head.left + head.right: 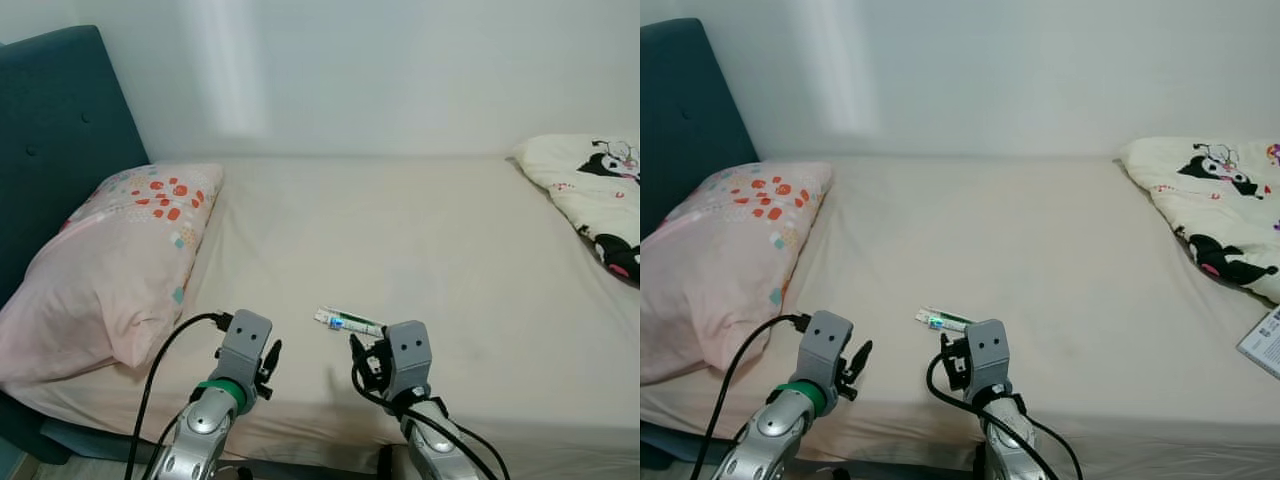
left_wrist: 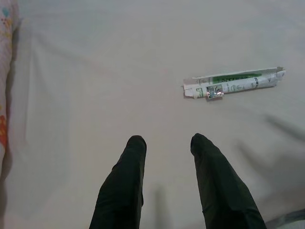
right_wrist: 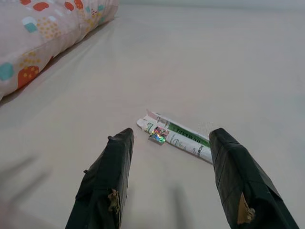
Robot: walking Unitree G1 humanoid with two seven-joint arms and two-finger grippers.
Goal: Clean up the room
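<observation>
A small white and green box (image 1: 348, 322), long and flat like a toothpaste carton, lies on the beige bed sheet (image 1: 400, 240) near the front edge. My right gripper (image 3: 171, 140) hovers just short of it, open, with the box (image 3: 177, 135) lying between and slightly beyond its fingertips. My left gripper (image 2: 167, 143) is open over bare sheet, with the box (image 2: 233, 82) off to its right. Both arms (image 1: 230, 375) reach up from the bed's front edge.
A pink pillow (image 1: 110, 260) with red and teal dots leans on the dark teal headboard (image 1: 50, 130) at left. A cream cartoon-print blanket (image 1: 1215, 210) is bunched at the right, with a printed card or booklet (image 1: 1265, 342) on the sheet below it. A white wall stands behind.
</observation>
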